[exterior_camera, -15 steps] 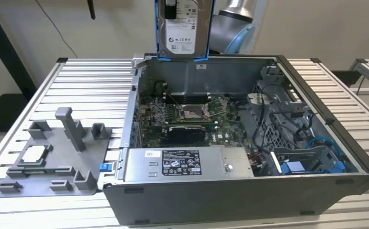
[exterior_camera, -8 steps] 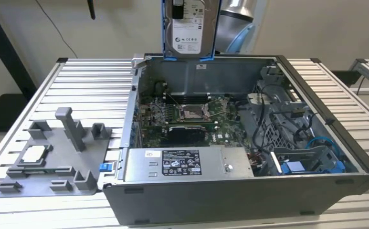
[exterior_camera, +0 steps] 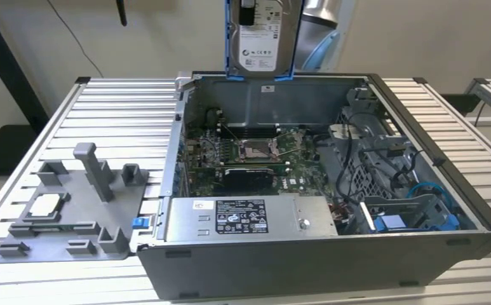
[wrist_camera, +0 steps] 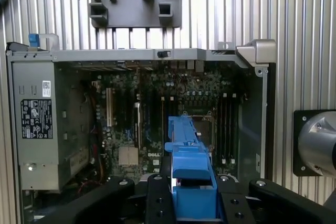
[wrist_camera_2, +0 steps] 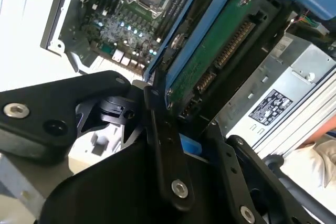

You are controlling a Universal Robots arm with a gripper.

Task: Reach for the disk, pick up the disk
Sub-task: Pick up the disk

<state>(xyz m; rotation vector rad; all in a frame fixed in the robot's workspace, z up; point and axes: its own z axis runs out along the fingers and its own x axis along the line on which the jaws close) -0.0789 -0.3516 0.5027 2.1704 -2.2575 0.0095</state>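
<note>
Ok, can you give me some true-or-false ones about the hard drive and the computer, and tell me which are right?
1. The hard drive hangs in the air above the open computer case. True.
2. The end effector is open and holds nothing. False: it is shut on the drive's blue bracket.
3. The case's side panel is on. False: it is off, and the motherboard shows.
4. A grey fixture lies on the slatted table beside the case. True.
</note>
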